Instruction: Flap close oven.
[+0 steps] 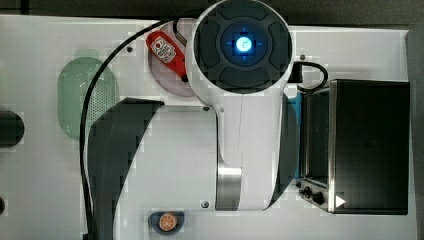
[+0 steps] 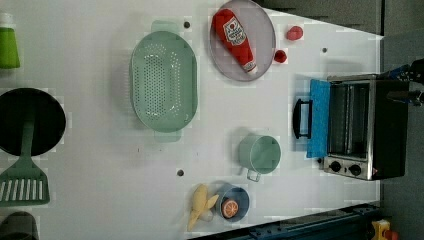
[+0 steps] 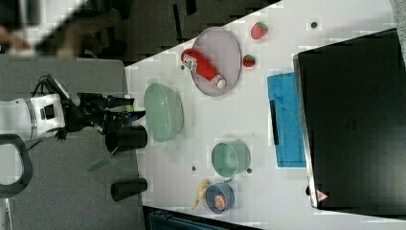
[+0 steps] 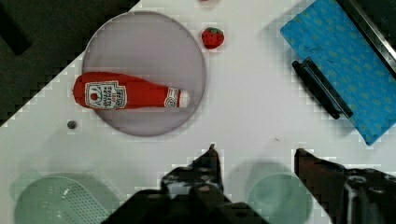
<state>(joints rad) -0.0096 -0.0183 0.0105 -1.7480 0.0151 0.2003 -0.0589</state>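
Overhead, in the top view, the arm (image 1: 243, 100) is covering the middle of the white table (image 1: 45, 180), with the oven (image 1: 367, 146) sitting at the top view's right, its knobs (image 1: 312, 193) near the lower corner. A ketchup bottle (image 1: 166, 51) is lying on a plate (image 1: 162, 75), a green colander (image 1: 85, 97) is resting further left, and an orange slice (image 1: 168, 220) is showing in a blue bowl (image 1: 152, 220) at the lower edge.

Moving to the left view, the oven (image 2: 367, 127) is standing at the left view's right edge with its blue door (image 2: 318, 117) flapped down flat onto the table, the black handle (image 2: 301, 118) pointing toward the green cup (image 2: 260, 154). Two strawberries (image 2: 294, 33) are lying beside the plate (image 2: 262, 30). A banana (image 2: 201, 205) is touching the blue bowl (image 2: 235, 201), and a spatula (image 2: 22, 172) is leaning out of a black pot (image 2: 30, 121).

Turning to the right view, the gripper (image 3: 122, 108) is hanging high above the middle of the table, well apart from the oven (image 3: 354, 129) and its lowered door (image 3: 287, 120).

Finally, in the wrist view, the gripper (image 4: 256, 156) is standing released, its two fingers (image 4: 208, 163) parted with nothing between them, hovering over the cup (image 4: 279, 198). The door (image 4: 348, 70) and handle (image 4: 321, 88) are lying apart from the fingers, the bottle (image 4: 126, 96) is resting on its plate (image 4: 144, 42), and the colander (image 4: 56, 205) is sitting far below the gripper.
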